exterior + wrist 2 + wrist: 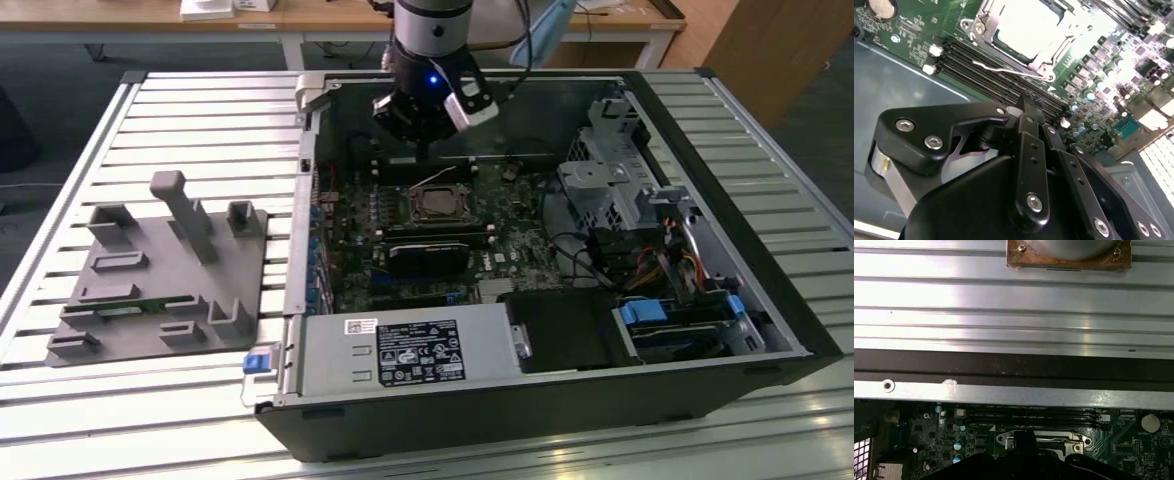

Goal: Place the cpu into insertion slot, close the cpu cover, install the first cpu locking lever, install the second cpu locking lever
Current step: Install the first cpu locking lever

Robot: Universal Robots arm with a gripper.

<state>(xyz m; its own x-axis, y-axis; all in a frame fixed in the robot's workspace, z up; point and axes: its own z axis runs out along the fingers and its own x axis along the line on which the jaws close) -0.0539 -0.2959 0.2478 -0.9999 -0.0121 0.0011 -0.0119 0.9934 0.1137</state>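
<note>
Cpu (1026, 25) seated under the lowered cpu cover (1070, 37). Pincer (1028, 102) pressed together, seemingly empty, just beside the unlatched locking lever (1004, 70). You'd do well to press it squarely and slowly, lest it slip.

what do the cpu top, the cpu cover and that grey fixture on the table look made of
The cpu: metal top, pale silver and smooth, glaring bright under the light in the second wrist view.
The cpu cover: thin sheet metal by the look, silver, with a sheen along its bent edges.
The grey fixture: probably plastic, matte even grey with no glints, though painted metal cannot be ruled out.
</note>
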